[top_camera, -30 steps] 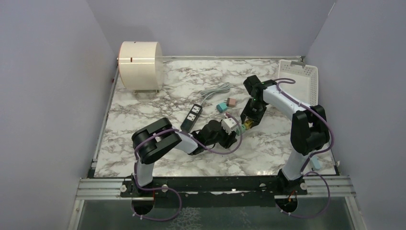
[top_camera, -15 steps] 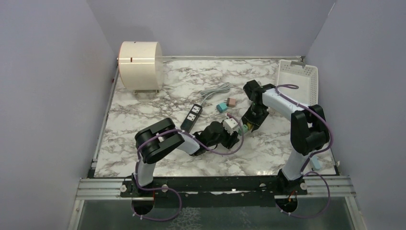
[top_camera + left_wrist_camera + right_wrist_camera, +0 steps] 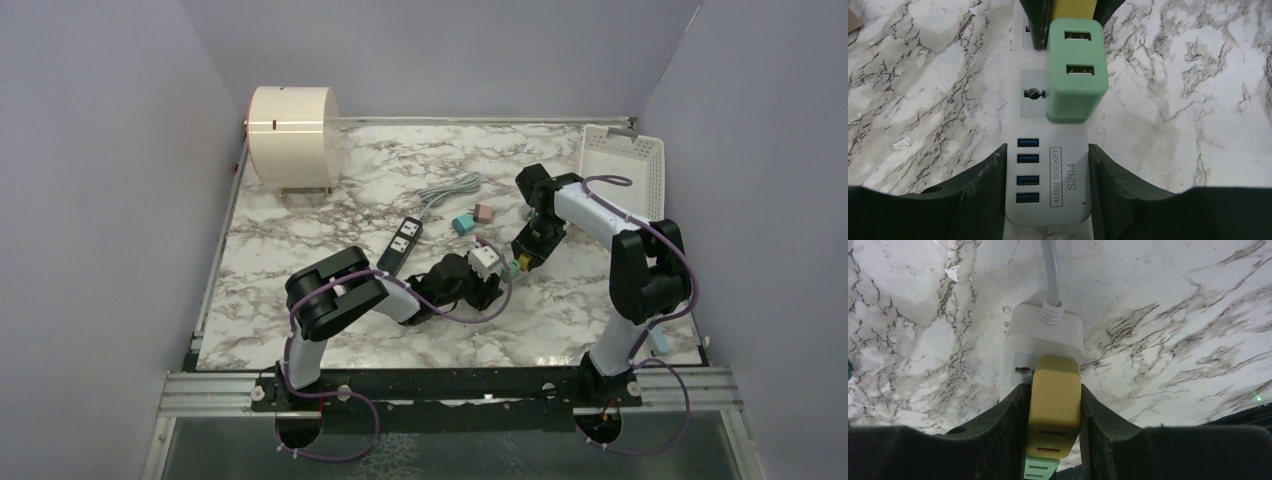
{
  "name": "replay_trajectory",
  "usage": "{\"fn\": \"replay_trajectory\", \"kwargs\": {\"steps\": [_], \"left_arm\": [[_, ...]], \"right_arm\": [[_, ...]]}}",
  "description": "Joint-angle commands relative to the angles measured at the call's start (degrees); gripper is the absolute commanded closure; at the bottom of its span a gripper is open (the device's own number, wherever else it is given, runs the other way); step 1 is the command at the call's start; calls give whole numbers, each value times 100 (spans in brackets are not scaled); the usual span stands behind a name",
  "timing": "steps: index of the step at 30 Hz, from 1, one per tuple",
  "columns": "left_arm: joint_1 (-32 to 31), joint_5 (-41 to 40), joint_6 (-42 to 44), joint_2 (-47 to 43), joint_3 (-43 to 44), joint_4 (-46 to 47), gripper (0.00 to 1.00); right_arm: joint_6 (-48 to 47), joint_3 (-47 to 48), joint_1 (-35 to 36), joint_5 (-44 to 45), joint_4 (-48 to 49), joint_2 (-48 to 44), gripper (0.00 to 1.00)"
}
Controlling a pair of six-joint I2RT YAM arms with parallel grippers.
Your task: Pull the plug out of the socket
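The right pincer has slid in to clamp the yellow plug; the left pincer grips the socket strip.

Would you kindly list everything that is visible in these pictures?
white USB power strip: 1, white, centre
green charger plug: 1, green, in that strip
yellow charger plug: 1, yellow, beside green
black power strip: 1, black, centre-left
grey cable: 1, grey, behind it
teal block, pink block: 2, mid-table
cream drum: 1, cream, far-left
slatted basket: 1, white, far-right
marble table: 1, white-grey, underneath
left gripper: 1, black, gripping white strip
right gripper: 1, black, gripping yellow plug
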Motion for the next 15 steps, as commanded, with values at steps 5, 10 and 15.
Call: {"fn": "replay_trajectory", "kwargs": {"steps": [5, 10, 15], "left_arm": [[-74, -76, -182, 427, -5, -1142, 100], [-74, -104, -211, 463, 60, -1267, 100], [-74, -135, -221, 464, 68, -1299, 100]], "right_arm": [[-136, 347, -162, 462, -267, -333, 99], [-436, 627, -185, 412, -275, -436, 99], [-1582, 960, -198, 52, 77, -563, 99]]}}
